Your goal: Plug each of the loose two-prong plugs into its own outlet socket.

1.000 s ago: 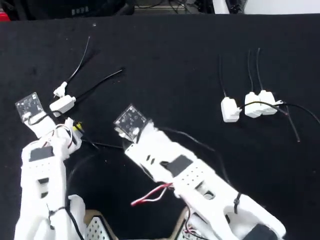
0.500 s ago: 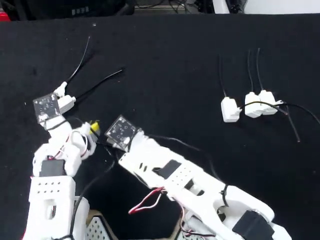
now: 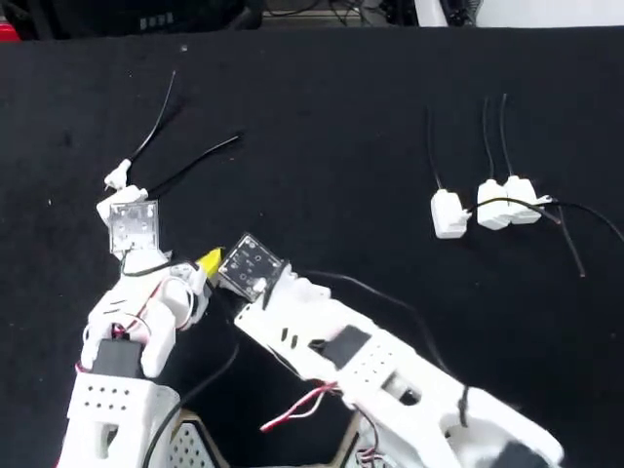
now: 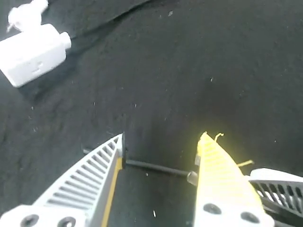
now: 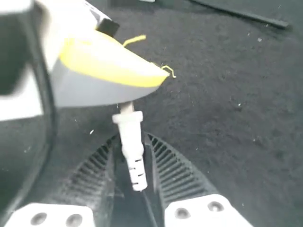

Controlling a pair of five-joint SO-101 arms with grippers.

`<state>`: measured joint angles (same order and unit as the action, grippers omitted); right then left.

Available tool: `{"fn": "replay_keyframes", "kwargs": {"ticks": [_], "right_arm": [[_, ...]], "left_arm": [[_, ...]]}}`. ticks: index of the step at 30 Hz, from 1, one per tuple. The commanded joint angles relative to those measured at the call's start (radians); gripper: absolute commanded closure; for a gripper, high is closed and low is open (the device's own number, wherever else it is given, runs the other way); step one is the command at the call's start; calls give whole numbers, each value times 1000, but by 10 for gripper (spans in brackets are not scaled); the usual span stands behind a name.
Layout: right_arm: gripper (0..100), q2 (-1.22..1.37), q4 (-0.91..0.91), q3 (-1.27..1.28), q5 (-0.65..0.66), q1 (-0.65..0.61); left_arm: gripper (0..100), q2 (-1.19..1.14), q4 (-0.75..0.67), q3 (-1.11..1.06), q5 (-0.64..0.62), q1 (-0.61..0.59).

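While the right claw (image 5: pixel 131 139) was pinched narrow on a white ribbed plug stem (image 5: pixel 133 158), the left claw (image 4: pixel 162 137) gaped wide, with a thin black lead (image 4: pixel 156 168) spanning the gap between its fingers. Its yellow-taped finger (image 5: pixel 113 66) hung just above the stem. A white connector block (image 4: pixel 33 47) lay on the black tabletop (image 4: pixel 199 56) just beyond the left claw, at the far left. Three more white blocks (image 3: pixel 494 205) sat close together at the right.
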<state>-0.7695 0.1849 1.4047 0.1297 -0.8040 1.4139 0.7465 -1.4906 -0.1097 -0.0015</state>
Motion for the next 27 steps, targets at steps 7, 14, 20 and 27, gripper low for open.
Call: {"fn": "replay_keyframes", "kwargs": {"ticks": [7,14,20,27], "right_arm": [[988,-234,92,7,-12,-14],[988,-239,80,4,-64,-11],[988,-239,44,12,-109,-8],[988,-240,44,8,-110,0]], "left_arm": [[747,17,-2,-5,18,22],[747,14,0,-5,18,24],[747,17,-5,-24,18,24],[747,17,-5,-27,18,24]]}}
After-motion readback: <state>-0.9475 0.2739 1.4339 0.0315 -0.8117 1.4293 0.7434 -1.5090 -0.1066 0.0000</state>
